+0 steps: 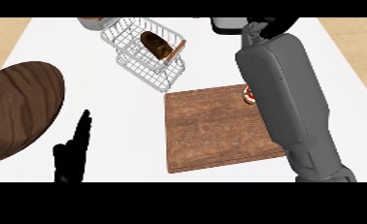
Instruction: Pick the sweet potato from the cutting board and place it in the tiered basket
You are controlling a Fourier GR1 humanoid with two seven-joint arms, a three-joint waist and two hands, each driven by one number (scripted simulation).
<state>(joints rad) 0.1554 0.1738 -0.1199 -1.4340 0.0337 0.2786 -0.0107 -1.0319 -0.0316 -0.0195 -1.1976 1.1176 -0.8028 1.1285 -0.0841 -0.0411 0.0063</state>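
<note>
You see the brown oblong sweet potato (159,44) lying in the white wire tiered basket (143,53). Left hand (72,155) rests open, fingers straight; right hand (269,25) state cannot be determined.

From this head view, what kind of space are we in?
Most likely a kitchen counter: a white countertop carrying a wooden cutting board, a wire tiered basket with a sweet potato in it, and a round dark wooden board at the left edge.
</note>
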